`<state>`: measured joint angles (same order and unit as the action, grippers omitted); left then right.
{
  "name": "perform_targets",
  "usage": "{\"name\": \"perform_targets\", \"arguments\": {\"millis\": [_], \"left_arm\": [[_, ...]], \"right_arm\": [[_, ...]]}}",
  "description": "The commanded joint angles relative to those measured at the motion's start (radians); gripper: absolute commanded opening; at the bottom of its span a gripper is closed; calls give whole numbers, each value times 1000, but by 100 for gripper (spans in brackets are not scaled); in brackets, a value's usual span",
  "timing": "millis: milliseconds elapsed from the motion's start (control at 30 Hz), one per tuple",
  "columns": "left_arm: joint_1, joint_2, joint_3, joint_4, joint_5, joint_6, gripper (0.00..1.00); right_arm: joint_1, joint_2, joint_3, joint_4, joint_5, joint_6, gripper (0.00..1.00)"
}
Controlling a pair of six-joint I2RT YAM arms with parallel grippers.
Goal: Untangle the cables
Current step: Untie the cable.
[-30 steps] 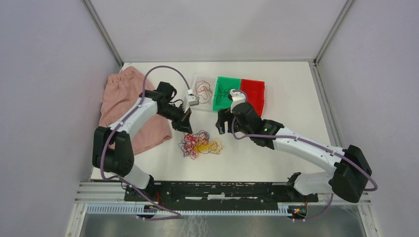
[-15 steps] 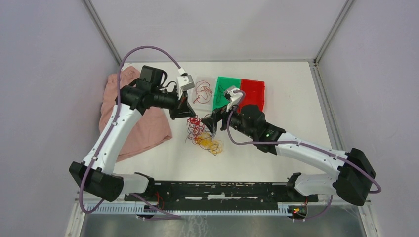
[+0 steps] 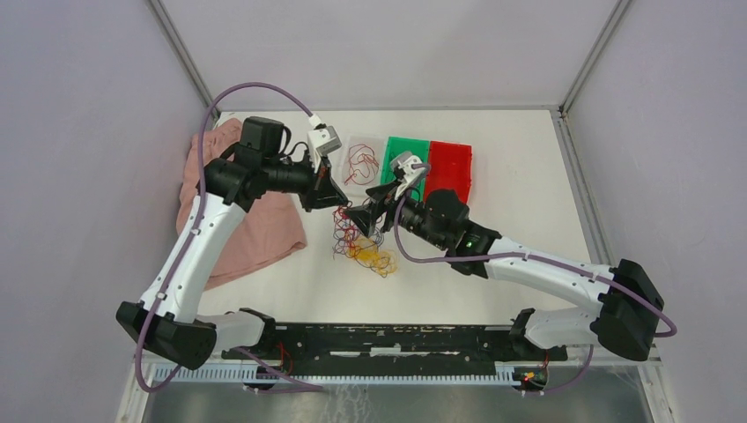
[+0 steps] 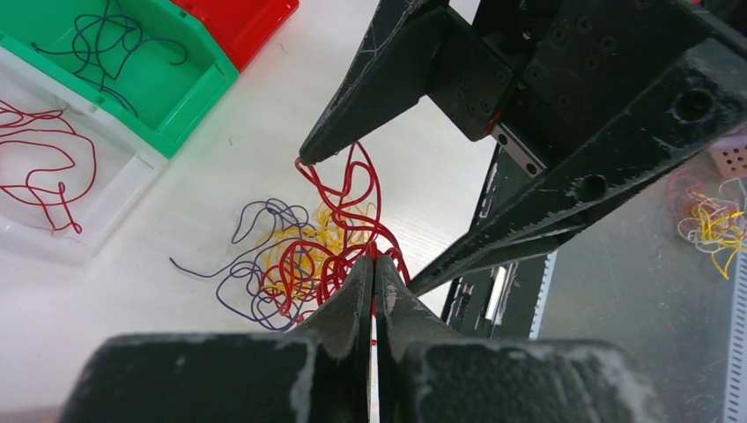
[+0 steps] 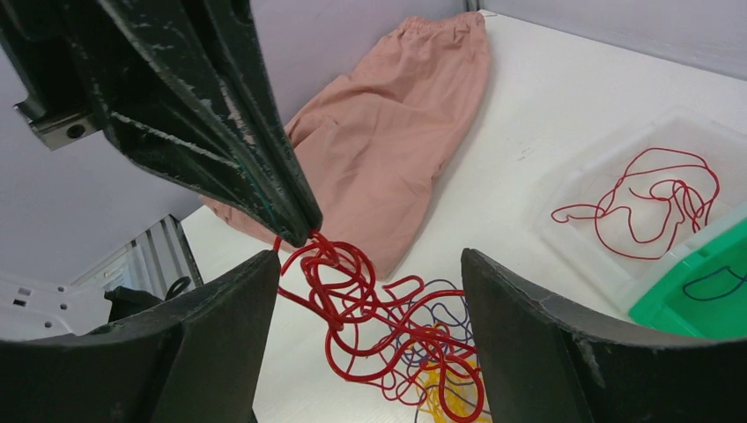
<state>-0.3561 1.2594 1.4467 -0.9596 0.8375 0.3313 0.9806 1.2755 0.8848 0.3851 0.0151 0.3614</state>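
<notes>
Above the desk (image 3: 528,194), the left end effector (image 4: 374,269) is clamped on red strands of the cables (image 3: 363,248); the right end effector (image 5: 366,264) stands wide open

White table (image 3: 528,176) carries a pink cloth (image 3: 238,231), clear tray (image 3: 361,179), green bin (image 3: 402,148), red bin (image 3: 453,167) and tangled cables (image 3: 368,254)

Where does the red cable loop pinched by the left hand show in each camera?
Top external: red cable loop centre, hanging from the left hand, above the cable pile.
Left wrist: centre, running up from the shut fingertips at bottom.
Right wrist: lower centre, below the left hand's tip.
Shared landmark: the clear tray holding one red wire.
</notes>
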Motion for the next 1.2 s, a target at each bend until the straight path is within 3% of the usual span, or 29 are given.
{"name": "perform_targets", "arguments": {"millis": [0,100,300,633,867,1167], "left_arm": [[-7,-48,19,57,35,-98,3],[-7,-59,18,60,53,-126,3],[-7,-76,21,75,90,-187,3],[-11,-82,11,157,172,-296,3],[-10,-87,64,170,213,-331,3],[-12,-56,252,184,182,-354,3]], "right_arm": [[18,-1,-14,128,126,14,81],[33,3,-60,243,233,16,78],[68,36,-65,313,383,-7,76],[83,157,-17,385,408,73,77],[83,189,-81,371,515,74,77],[83,119,-203,233,598,103,77]]}}
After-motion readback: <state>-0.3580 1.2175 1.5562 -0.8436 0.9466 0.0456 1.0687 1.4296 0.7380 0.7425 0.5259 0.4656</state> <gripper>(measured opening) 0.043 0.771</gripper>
